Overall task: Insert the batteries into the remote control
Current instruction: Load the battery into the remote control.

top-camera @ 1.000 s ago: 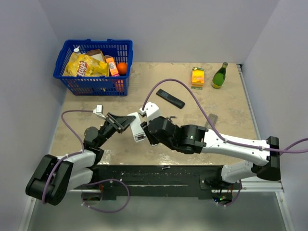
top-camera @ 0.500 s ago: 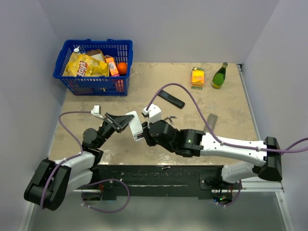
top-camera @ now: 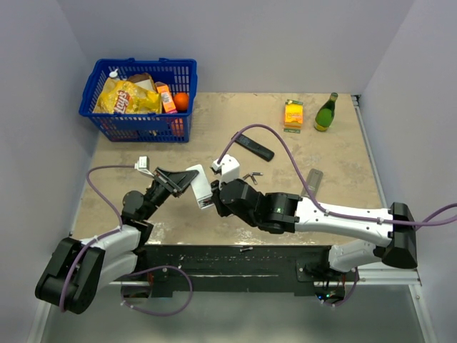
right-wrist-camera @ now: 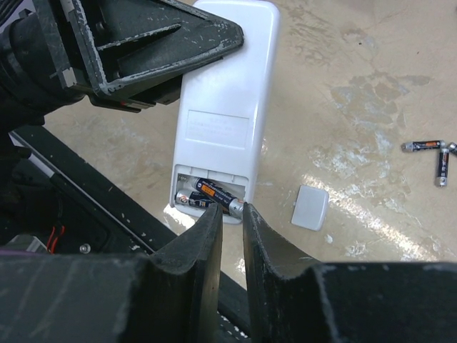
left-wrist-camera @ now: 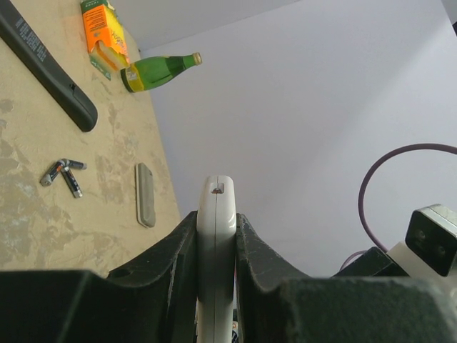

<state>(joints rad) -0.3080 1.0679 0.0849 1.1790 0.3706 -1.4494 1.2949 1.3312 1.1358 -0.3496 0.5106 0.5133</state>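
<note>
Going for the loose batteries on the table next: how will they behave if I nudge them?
The loose batteries are thin cylinders lying on their sides on the flat table, so a sideways nudge would likely roll them. They look small and light, so probably easy to flick away. They lie close together; pushing one may shift another.

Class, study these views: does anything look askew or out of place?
One battery lies tilted in the open compartment of the white remote, its silvery end at the rim rather than seated. The compartment cover lies off on the table beside it.
</note>
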